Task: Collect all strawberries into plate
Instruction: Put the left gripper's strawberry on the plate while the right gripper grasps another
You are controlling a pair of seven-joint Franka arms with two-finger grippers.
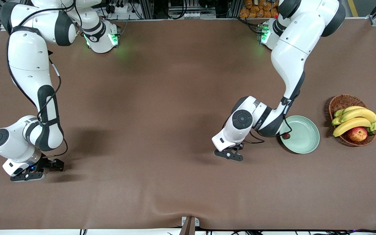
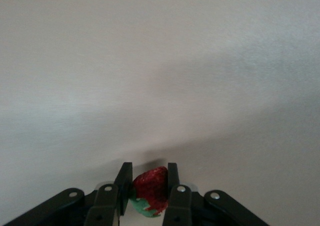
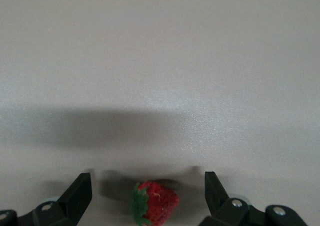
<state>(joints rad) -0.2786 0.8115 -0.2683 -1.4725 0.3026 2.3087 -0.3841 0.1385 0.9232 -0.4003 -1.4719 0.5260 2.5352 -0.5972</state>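
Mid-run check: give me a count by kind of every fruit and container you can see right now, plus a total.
Strawberries: 3 (one on the plate, one between the left gripper fingers, one on the table between the right gripper open fingers)
Bananas: 3
Apple: 1
Plate: 1
Basket: 1
Total: 9
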